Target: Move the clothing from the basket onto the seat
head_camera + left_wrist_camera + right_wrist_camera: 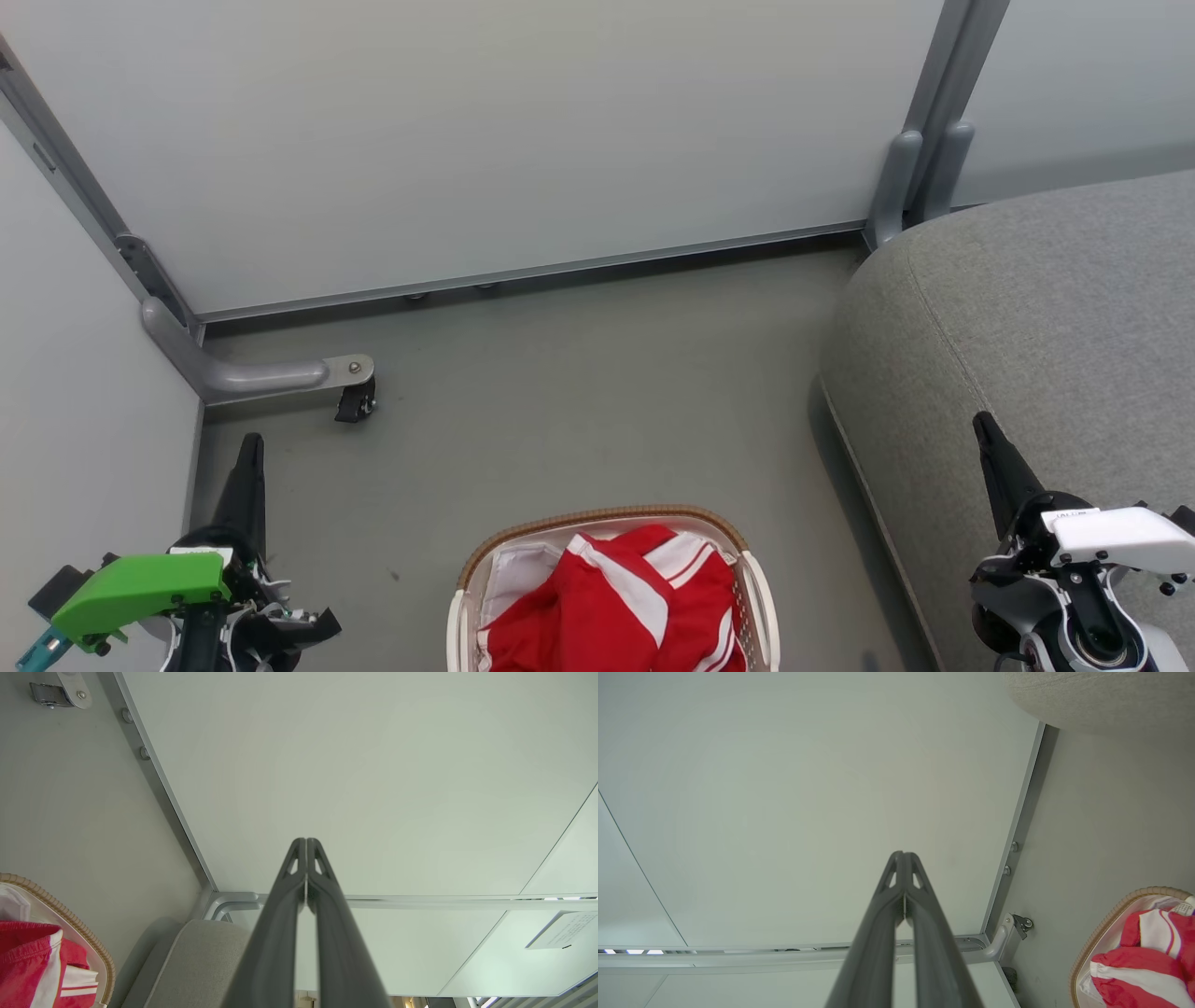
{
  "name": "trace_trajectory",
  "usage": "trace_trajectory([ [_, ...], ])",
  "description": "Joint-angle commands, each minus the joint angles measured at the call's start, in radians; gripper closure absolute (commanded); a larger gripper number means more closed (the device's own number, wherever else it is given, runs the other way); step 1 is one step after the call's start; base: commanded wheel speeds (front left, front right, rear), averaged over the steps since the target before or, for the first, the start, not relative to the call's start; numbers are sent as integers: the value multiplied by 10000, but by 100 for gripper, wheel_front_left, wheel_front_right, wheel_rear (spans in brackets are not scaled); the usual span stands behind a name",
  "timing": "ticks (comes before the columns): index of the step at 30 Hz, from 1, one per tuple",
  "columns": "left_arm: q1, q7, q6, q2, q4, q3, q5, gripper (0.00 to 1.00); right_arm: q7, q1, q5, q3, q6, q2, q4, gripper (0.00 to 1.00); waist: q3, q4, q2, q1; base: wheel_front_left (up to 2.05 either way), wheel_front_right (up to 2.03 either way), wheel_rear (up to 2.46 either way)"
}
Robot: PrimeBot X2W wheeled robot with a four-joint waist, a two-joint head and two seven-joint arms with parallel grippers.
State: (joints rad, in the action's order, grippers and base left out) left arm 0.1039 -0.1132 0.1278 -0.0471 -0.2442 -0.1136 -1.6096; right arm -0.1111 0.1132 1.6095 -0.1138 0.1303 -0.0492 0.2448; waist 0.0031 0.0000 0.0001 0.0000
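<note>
The red clothing [611, 602] lies in the basket [597, 516] on the floor [579, 373], between the two grippers and well apart from both. The left gripper [250, 446] has its fingers pressed together and holds nothing. The right gripper [982, 427], near the grey seat [1055, 308], is closed and empty too.

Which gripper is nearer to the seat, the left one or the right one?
Right. In the head view the right gripper shows against the seat, at its near edge. The left gripper is far off, on the other side of the basket.
</note>
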Motion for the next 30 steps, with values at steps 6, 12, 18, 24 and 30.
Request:
trace_trajectory([
  [6,90,10,55,-62,12,2,39,100,-40,-105,-44,-24,8,-25,-27,100,0,0,-1,0,0,0,0],
  [12,90,10,55,-62,12,3,39,100,-40,-106,-44,-24,8,-24,-27,100,0,0,-1,0,0,0,0],
  [18,90,11,55,-62,12,3,38,100,-41,-106,-44,-24,8,-24,-27,100,0,0,-1,0,0,0,0],
  [24,90,11,55,-62,13,4,38,100,-41,-106,-45,-25,8,-24,-27,100,0,0,-1,0,0,0,0],
  [30,90,11,55,-62,13,4,37,100,-41,-106,-45,-25,8,-24,-27,100,0,0,-1,0,0,0,0],
])
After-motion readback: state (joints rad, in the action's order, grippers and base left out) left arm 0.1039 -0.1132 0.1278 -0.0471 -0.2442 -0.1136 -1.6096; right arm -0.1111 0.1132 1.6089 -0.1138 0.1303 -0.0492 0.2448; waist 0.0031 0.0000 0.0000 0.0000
